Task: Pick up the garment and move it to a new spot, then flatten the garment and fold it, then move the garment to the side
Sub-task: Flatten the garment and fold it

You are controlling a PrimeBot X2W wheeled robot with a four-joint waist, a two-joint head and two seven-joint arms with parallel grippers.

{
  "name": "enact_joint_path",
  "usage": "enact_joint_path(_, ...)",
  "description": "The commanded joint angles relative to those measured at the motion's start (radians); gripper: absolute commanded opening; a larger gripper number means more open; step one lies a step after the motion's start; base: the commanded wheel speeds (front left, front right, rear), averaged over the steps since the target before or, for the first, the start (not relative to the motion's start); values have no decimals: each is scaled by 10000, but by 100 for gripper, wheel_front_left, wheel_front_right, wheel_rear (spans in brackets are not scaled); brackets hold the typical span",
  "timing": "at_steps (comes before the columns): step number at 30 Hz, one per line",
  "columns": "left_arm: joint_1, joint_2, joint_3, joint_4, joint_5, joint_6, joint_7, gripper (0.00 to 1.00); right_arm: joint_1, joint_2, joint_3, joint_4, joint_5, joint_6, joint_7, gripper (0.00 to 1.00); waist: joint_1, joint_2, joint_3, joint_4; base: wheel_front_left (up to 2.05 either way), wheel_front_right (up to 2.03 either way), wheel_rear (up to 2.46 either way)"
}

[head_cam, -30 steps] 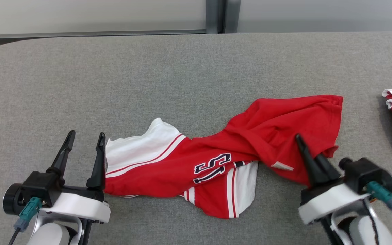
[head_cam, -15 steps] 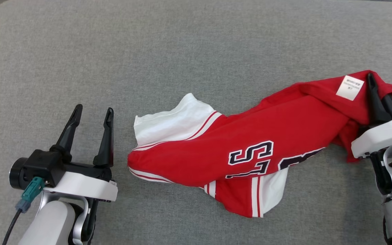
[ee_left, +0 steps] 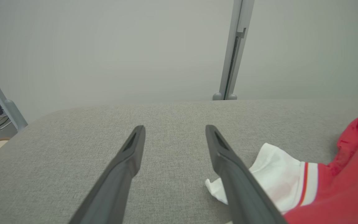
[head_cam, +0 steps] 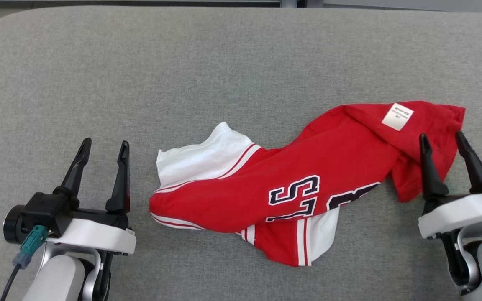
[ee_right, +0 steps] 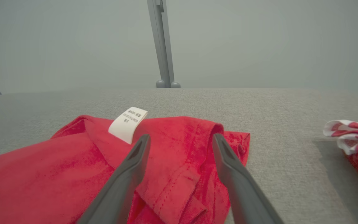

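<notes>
The grey cloth-covered counter (head_cam: 224, 62) ran back to a pale partition wall (ee_left: 104, 46), and the garment (head_cam: 308, 167), a red shirt with white sleeves and dark lettering, lay twisted across its middle and right part, nearer the near edge than the far one. What had just changed was at the right gripper (head_cam: 441, 135). A moment before, it had been pinched shut on the red hem; now its two dark fingers stood well apart and the cloth had dropped flat onto the counter beneath them. The white sleeve, which earlier had lain against the left gripper (head_cam: 105, 142), now sat clear of it with bare counter between, so the shirt seemed to have been drawn toward the right edge. A white label (head_cam: 396, 116) now faced up near the hem. To my eye that finished the first step, the move to a new spot, and the flattening was next, since the shirt was still bunched and wrung through the middle. The right arm came in from the near right corner, its fingers pointing toward the far edge with the red hem between and under them, and I could not tell whether they touched it. The left arm rested at the near left, fingers spread and holding nothing. Another red-and-white bundle (ee_right: 356, 137) sat off toward the right edge.
</notes>
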Motion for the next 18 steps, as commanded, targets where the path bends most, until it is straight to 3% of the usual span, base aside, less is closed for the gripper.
enact_joint_path(1, 112, 45, 95, 35, 69, 18, -40, 100, 338, 61, -28, -352, 13, -2, -15, 100, 0, 0, -326, -315, 0, 0, 0)
enact_joint_path(10, 870, 181, 270, 198, 91, 163, -38, 100, 2178, 535, 148, -2932, -558, -2, 479, 100, 0, 0, -1462, -943, 0, 0, 0)
enact_joint_path(18, 1567, 314, 154, -7, 16, 324, 279, 100, 3443, 880, 580, -3927, -430, -2, 974, 100, 0, 0, -2133, -1271, 0, 0, 0)
